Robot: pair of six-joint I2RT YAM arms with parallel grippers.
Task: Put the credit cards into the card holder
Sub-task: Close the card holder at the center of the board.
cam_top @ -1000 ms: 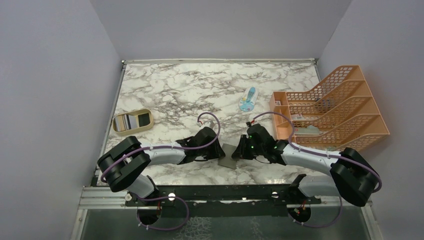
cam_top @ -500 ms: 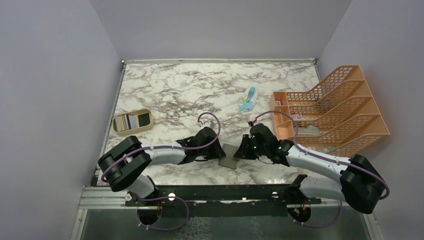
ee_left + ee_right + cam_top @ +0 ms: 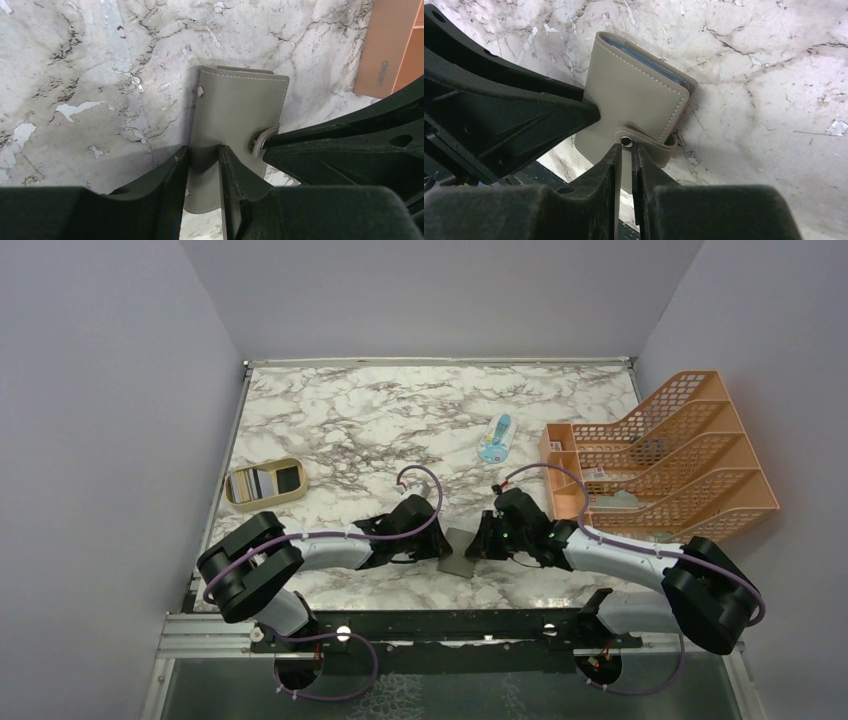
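**A:** Quick, where's the card holder (image 3: 458, 553)?

**B:** Low on the marble tabletop (image 3: 350, 420), near its front edge, right btwn the two arms. It's grey and folded over, w/ pale blue pockets peeking out along the far edge.

**A:** And the left pincer (image 3: 202, 150)?

**B:** It's in on the holder's left side. The fingers are part-way apart w/ a strip of grey cover showing btwn them. One finger sits over the cover, the other just off its edge. Squeezing or only resting? Can't tell.

**A:** OK, right pincer (image 3: 626, 148)?

**B:** That one's on the holder's right side. The fingers are almost together, just a thin slit btwn them. The tips are right at the tab clasp (image 3: 646, 141), by its metal snap (image 3: 626, 141). Whether the tab's actually pinched, I can't tell from here.

**A:** Where are the credit cards (image 3: 250, 483)?

**B:** Well off to the holder's left and a bit further back, in the tan oval tray (image 3: 262, 503). There's a pale striped stack in its left compartment, prob. the cards, but it's too small to be sure. Something dark is in the other compartment.

**A:** Anything else around?

**B:** A blue-and-white packet (image 3: 495, 438) lies flat beyond the holder, slightly to the right. An orange mesh rack (image 3: 680, 470) stands well to the holder's right, at the tabletop's side edge.
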